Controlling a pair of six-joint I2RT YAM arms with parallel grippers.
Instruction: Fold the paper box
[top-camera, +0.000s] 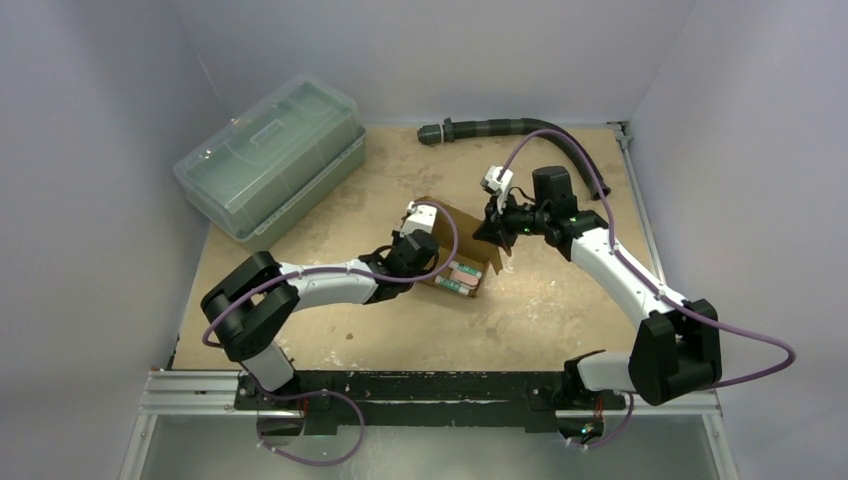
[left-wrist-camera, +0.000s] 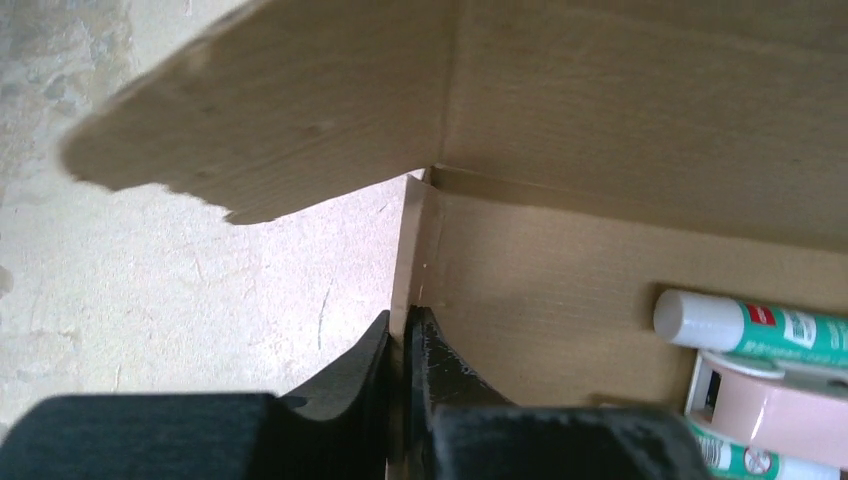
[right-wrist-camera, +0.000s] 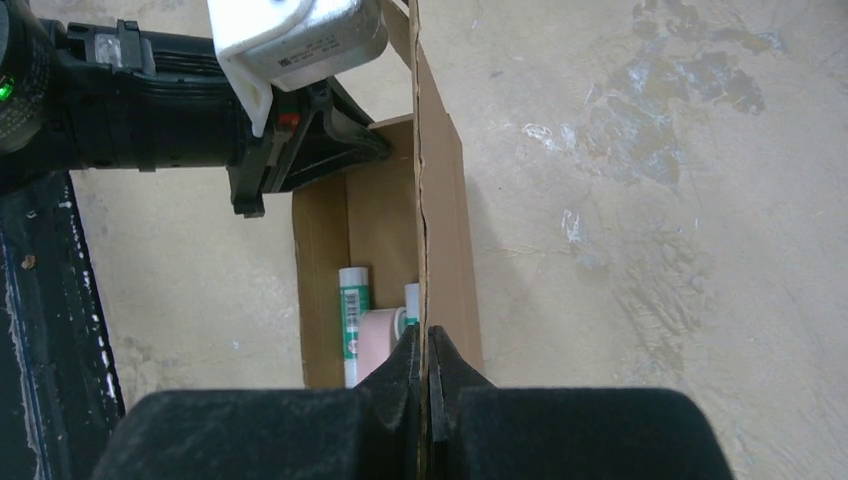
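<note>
Left hand (left-wrist-camera: 405, 350) nearly closed on the left wall edge of the paper box (left-wrist-camera: 560, 280), right hand (right-wrist-camera: 427, 365) fully closed on its upright back flap, likely bracing it mid-scene on the worktop (top-camera: 540, 310), glue sticks (left-wrist-camera: 760, 325) inside, for the next fold.

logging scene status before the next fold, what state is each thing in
paper box: open, flaps raised, not yet folded shut
left gripper: shut on a paper box wall edge
right gripper: shut on a raised flap
plastic bin: lid closed
glue stick: lying inside the paper box
</note>
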